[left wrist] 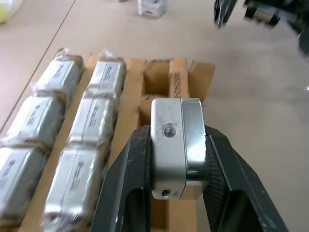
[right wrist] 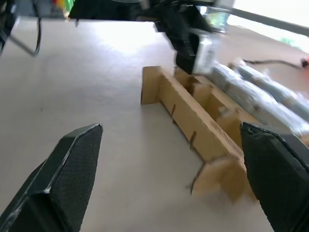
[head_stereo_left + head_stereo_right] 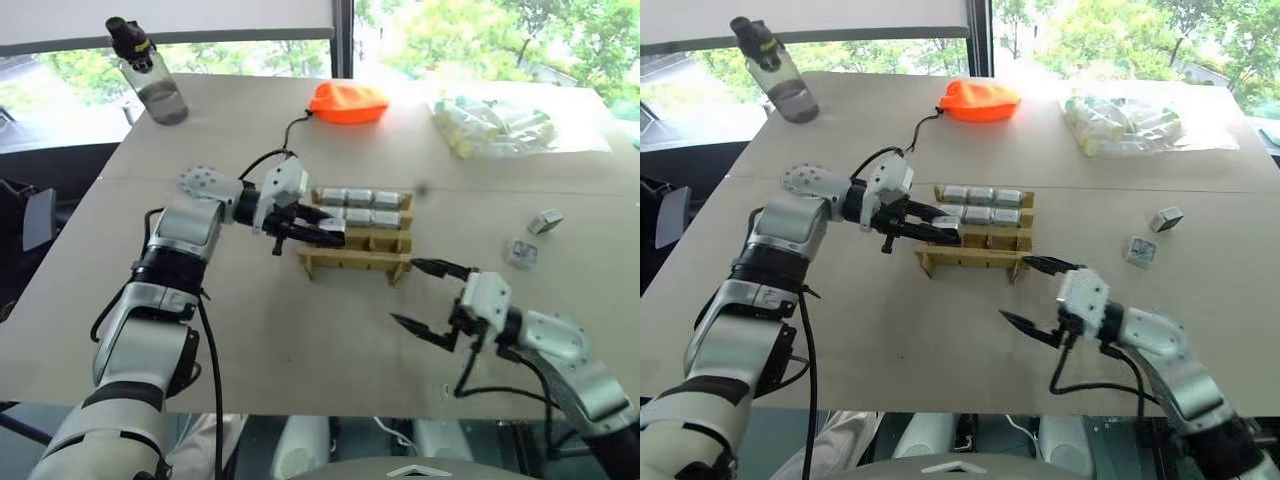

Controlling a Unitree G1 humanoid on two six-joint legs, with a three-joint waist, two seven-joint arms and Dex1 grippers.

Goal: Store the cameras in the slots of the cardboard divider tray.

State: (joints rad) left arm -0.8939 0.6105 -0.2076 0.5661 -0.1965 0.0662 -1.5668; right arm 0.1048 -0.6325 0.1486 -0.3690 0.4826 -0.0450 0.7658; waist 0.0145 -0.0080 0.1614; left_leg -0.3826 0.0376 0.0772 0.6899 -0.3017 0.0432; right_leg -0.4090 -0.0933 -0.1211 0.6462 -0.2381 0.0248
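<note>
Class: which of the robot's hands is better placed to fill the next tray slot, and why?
Left. The left hand already grips a camera above the cardboard divider tray; the right hand is open, holding nothing.

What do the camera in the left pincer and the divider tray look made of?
The camera in the left pincer looks like bare metal, probably aluminium: silvery, satin, machined edges, a threaded hole in its side. The divider tray looks like plain matte tan cardboard, with slotted, crossed strips and raw cut edges. The stored cameras seem wrapped in clear glossy film.
</note>
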